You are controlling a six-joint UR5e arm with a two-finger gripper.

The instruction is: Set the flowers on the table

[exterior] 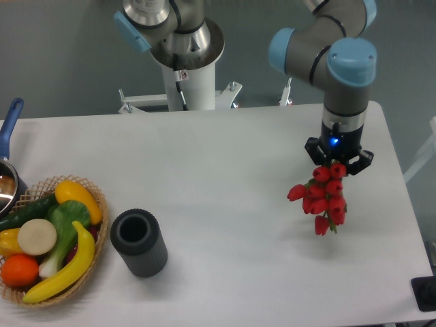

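Red flowers (321,200), white table (225,170), dark grey ribbed cylinder (139,242)

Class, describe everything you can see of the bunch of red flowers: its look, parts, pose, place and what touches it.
The flowers are a tight bunch of red tulip-like blooms with small bits of green showing between them; they look artificial. The bunch hangs below the gripper, which grips its upper end. One bloom sticks out to the left. It is over the right part of the white table; whether its lowest bloom touches the surface cannot be told.
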